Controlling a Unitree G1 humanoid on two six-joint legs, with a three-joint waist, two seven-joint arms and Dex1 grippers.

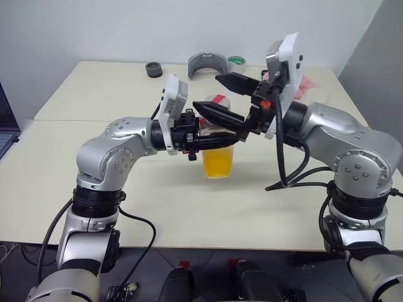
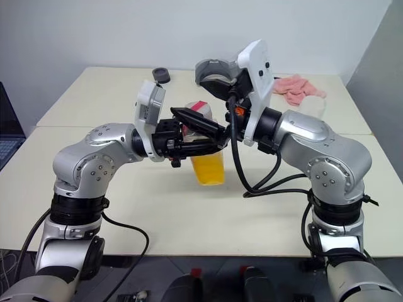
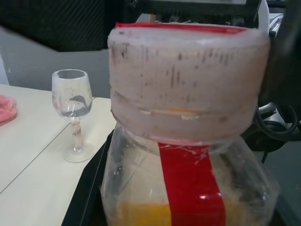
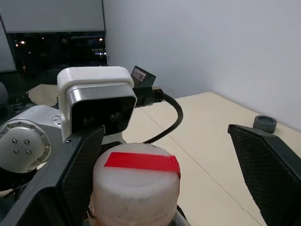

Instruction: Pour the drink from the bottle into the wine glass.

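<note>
My left gripper [image 1: 217,137] is shut on the shoulder of the clear bottle [image 1: 218,157], which it holds upright over the table's middle. The orange drink [image 1: 218,162] fills the bottle's lower half. The white cap with its red stripe [image 4: 136,188] is on the bottle. My right gripper [image 1: 208,91] reaches in from the right, open, with one finger on each side of the cap and not touching it. The wine glass [image 3: 73,113] stands empty on the table beyond the bottle in the left wrist view.
Along the far edge of the cream table [image 1: 94,100] lie a black round cap [image 1: 153,68], a grey curved part [image 1: 207,64], a green tape roll [image 1: 236,61] and a pink cloth [image 2: 293,85]. A laptop corner [image 1: 6,135] shows at the left.
</note>
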